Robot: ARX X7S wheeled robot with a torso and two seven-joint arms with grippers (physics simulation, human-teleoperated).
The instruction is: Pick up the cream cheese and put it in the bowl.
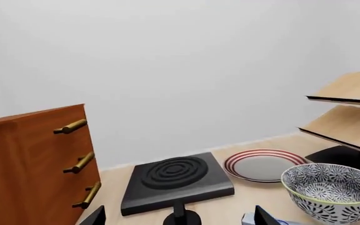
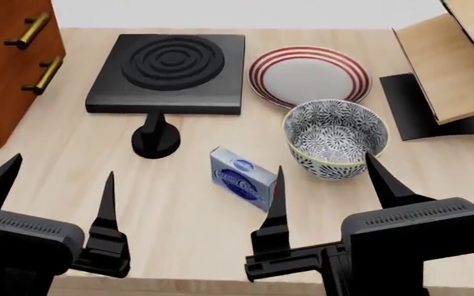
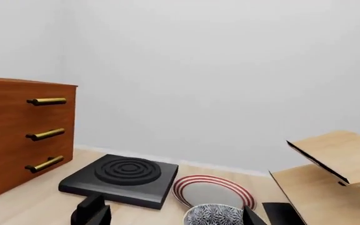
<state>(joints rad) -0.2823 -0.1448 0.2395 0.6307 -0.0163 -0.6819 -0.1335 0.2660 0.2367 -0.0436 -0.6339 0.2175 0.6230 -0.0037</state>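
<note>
The cream cheese (image 2: 242,178) is a flat silver-grey box with a blue oval logo and a red end, lying on the wooden table just left of the bowl (image 2: 335,138). A corner of it shows in the left wrist view (image 1: 250,219). The bowl is round, white with dark floral pattern; it also shows in the left wrist view (image 1: 330,191) and right wrist view (image 3: 214,215). My left gripper (image 2: 52,185) is open and empty at the near left. My right gripper (image 2: 332,179) is open and empty, held above the table near the box and the bowl.
A black stove plate (image 2: 171,71) with a black stand (image 2: 155,137) in front sits at the back. A red-striped plate (image 2: 308,75) lies behind the bowl. A wooden drawer cabinet (image 2: 7,55) stands at left, a wooden rack (image 2: 455,55) on a black base at right.
</note>
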